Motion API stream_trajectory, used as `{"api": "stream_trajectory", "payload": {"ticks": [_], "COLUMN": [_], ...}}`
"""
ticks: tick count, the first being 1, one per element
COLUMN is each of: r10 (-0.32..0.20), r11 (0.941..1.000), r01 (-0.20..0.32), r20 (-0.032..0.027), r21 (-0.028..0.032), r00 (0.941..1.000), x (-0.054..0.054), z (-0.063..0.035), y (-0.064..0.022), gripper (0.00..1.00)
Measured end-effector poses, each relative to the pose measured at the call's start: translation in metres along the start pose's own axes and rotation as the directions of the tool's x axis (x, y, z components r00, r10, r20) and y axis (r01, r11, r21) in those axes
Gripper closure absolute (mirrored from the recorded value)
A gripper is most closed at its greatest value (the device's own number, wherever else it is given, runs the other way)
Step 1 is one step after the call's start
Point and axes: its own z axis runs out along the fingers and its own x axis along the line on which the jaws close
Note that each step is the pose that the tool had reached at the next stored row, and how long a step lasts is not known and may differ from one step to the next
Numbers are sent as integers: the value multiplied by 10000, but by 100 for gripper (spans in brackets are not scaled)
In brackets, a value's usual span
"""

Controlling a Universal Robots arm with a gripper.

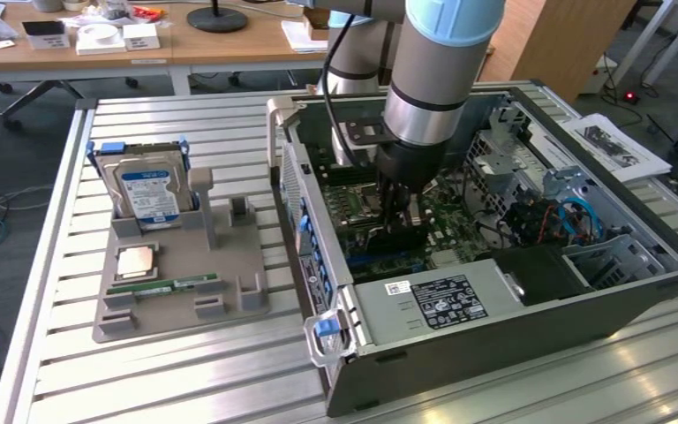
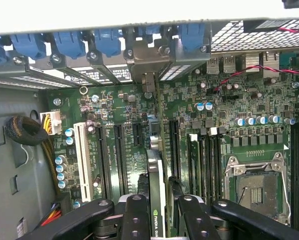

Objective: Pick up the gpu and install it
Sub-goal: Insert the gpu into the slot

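From my remote station I saw, at the exterior view's left, a grey holder tray (image 1: pixel 139 305) on the slatted table (image 1: pixel 68 371), with the blue-labelled hard drive (image 1: pixel 148 193) standing upright at its far end, and a RAM stick (image 1: pixel 180 285) lying flat nearer. To the right lay the open computer case (image 1: pixel 621 291). The gripper (image 1: pixel 404 216) reached down into it, fingers (image 2: pixel 137 220) clenched on the gpu (image 2: pixel 157 200), which stood edge-on over the motherboard (image 2: pixel 124 145), in line with the expansion slots (image 2: pixel 118 155), its metal bracket toward the case's rear wall. Behind it sat the empty CPU socket (image 2: pixel 257 187).
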Motion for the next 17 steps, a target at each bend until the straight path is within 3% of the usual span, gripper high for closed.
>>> {"api": "stream_trajectory", "payload": {"ticks": [17], "r10": [-1], "r11": [10000], "r01": [1], "r20": [5], "r21": [7], "r00": [10000], "x": [1], "z": [-3], "y": [15], "gripper": [73]}}
